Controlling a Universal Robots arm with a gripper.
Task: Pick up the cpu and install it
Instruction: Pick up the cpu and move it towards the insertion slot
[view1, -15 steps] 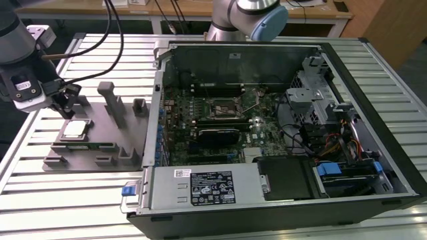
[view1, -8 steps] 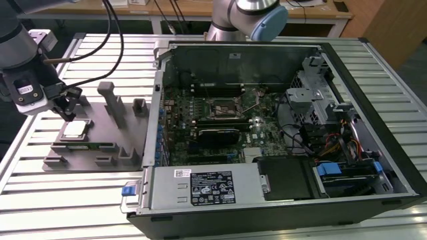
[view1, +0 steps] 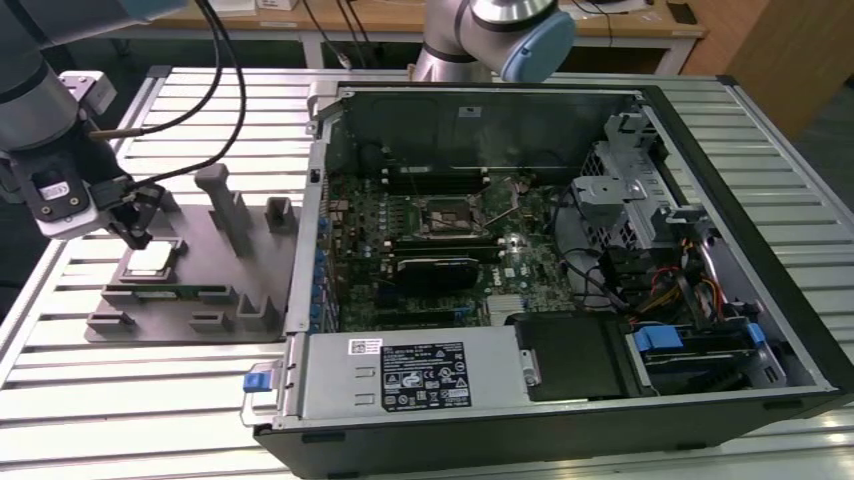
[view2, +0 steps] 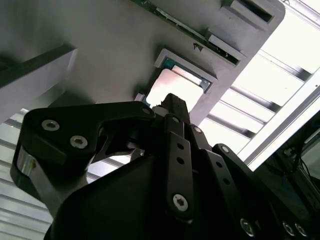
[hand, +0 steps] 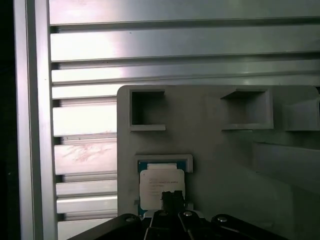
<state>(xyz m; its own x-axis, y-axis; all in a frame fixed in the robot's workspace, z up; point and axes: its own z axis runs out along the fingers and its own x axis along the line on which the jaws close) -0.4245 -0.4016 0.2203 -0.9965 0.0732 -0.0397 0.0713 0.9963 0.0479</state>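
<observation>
Cpu (view1: 148, 258) rests in grey tray (view1: 200, 268) on slatted metal table (view1: 134, 400).

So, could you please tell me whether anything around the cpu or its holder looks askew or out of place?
Nothing stands out. The cpu lies flat and square in its recess of the grey holder tray, with the gripper poised close over it.

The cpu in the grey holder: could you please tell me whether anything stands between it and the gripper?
Nothing visible does. The gripper hangs close over the cpu, which lies uncovered in its recess in the holder tray.
</observation>
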